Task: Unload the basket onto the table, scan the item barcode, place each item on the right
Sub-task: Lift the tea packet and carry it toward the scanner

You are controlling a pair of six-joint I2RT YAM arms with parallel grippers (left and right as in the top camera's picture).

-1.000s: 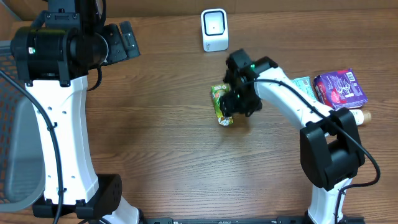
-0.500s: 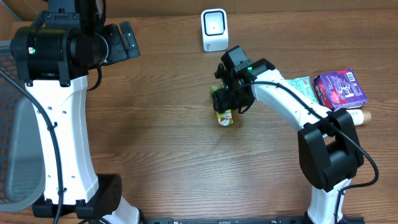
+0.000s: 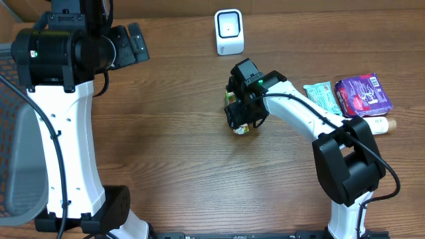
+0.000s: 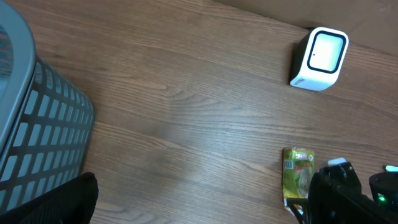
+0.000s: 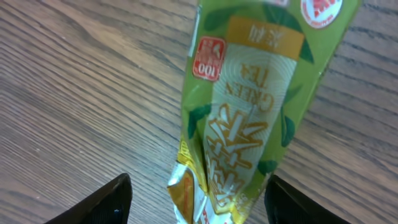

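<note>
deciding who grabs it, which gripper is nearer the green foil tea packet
Right. The right gripper hangs directly over the green foil tea packet, fingers open either side; the left gripper is far off to the left.

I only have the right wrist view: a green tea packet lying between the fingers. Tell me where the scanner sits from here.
Observer: The white box-shaped scanner stands at the table's far edge, almost straight beyond the green tea packet and clear of it.
Operator: Say which way its window faces.
Observer: Up, away from the table top.
Operator: Report the left arm.
Observer: The left gripper hangs open and empty over the table's far left, well away from the packet.
</note>
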